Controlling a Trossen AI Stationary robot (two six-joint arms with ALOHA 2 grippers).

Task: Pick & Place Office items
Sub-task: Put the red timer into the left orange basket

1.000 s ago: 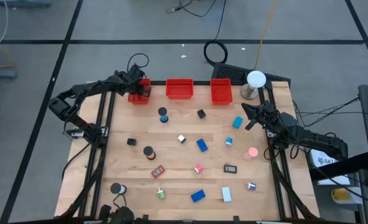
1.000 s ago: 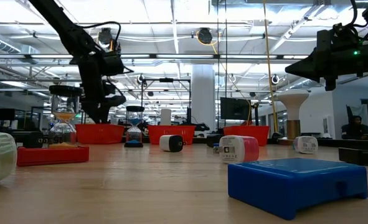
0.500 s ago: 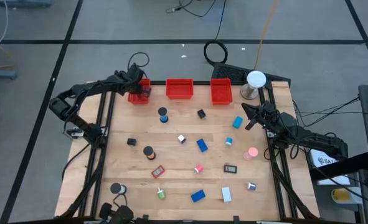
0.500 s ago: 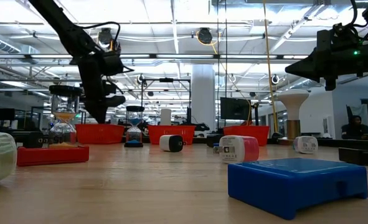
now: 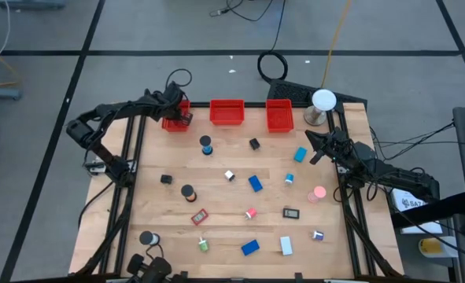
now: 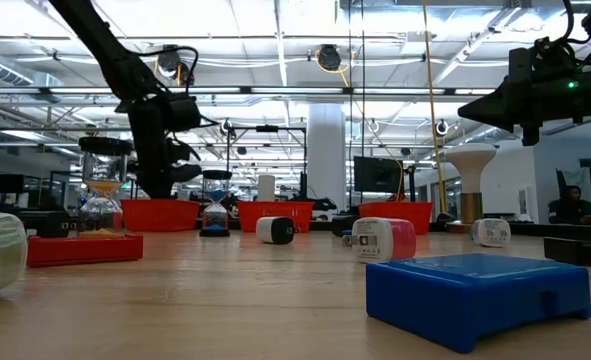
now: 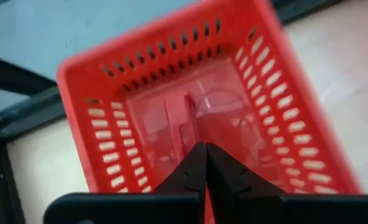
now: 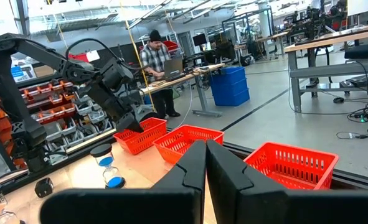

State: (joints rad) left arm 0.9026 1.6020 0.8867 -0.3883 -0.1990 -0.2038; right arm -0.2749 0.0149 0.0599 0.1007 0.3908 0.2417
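The office items lie scattered on the wooden table: blue blocks [image 5: 255,183] [image 5: 250,247], a black roll [image 5: 188,191], a small hourglass [image 5: 206,145], a pink piece [image 5: 319,192] and other small bits. My left gripper [image 5: 179,118] [image 7: 205,163] hangs shut over the left red bin [image 5: 169,123] [image 7: 171,43] at the far left, pointing steeply down, with nothing between its fingers. The wrist view is too blurred to tell what lies in that bin. My right gripper [image 5: 310,137] [image 8: 205,155] waits shut and raised at the table's right edge.
Two more red bins [image 5: 226,112] [image 5: 279,115] stand along the far edge, with a white dome [image 5: 322,101] at the far right corner. Dark frame rails run along both side edges. A person [image 8: 151,53] stands at a bench beyond the table.
My left gripper has rolled slightly about its own pointing line while staying over the left red bin. No item on the table has moved.
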